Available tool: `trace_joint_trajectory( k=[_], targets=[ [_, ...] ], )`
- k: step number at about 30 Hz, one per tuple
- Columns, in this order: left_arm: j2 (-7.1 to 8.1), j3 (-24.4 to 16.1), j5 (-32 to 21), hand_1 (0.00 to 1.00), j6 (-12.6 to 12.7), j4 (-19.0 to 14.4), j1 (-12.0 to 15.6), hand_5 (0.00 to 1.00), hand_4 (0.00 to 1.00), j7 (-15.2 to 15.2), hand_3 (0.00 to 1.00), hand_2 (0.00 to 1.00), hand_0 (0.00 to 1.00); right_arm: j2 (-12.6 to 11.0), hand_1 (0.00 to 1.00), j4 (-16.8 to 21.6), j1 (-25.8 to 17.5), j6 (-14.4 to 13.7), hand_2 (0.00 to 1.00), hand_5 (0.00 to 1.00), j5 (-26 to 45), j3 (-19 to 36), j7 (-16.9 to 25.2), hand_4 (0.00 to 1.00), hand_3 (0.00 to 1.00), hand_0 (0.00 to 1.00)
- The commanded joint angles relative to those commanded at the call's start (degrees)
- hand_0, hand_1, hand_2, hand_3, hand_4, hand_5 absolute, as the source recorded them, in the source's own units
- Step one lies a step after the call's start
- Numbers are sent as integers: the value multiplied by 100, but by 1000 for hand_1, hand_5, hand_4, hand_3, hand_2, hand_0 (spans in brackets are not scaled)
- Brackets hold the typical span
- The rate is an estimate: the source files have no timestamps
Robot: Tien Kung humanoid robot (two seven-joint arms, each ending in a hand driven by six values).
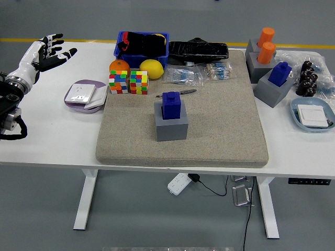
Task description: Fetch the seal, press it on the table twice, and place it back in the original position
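Note:
A blue seal stands upright on a grey block in the middle of the beige mat. My left hand hovers over the table's far left, well away from the seal, fingers spread and empty. The right arm is out of view.
Two colour cubes, an orange, a lemon and a blue bin stand behind the seal. A purple dish lies at the left. More grey blocks with a blue seal and orange seals stand at the right, beside a blue tray.

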Motion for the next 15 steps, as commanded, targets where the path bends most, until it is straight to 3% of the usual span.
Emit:
trace_joint_trajectory(
  k=[15],
  targets=[
    [46, 1, 12, 889, -6, -10, 64, 404, 832, 16, 911, 903, 922, 20, 762, -18, 5, 6, 759, 616, -10, -24, -7, 807, 725, 842]
  ],
)
